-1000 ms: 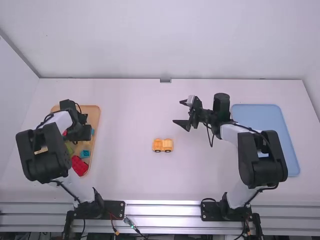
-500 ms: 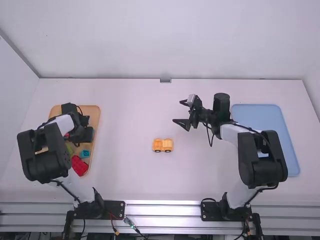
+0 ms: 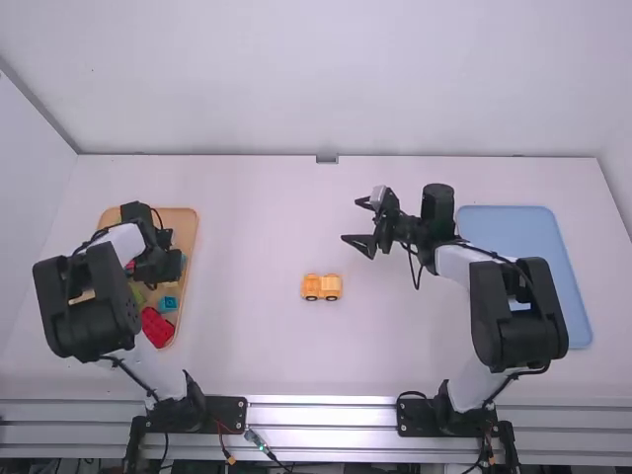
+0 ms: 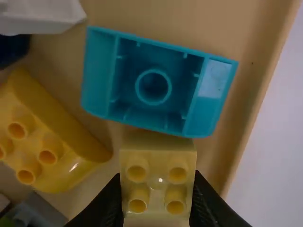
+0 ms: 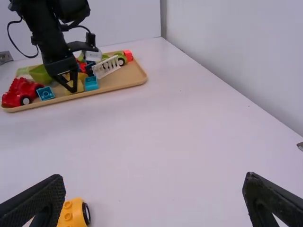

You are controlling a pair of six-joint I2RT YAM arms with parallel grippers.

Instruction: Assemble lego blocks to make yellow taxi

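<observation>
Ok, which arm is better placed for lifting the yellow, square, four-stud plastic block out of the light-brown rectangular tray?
Left, I think. The left tool is closed on the block, inside the tray; the right tool stands open over the white table, away from the tray.

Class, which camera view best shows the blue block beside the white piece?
The left wrist view: the blue block looms large beside the white piece, its hollow, round tube and slanting ends clear. The right wrist view shows it small, at the tray's near edge. The high view shows a sliver past the left arm.
</observation>
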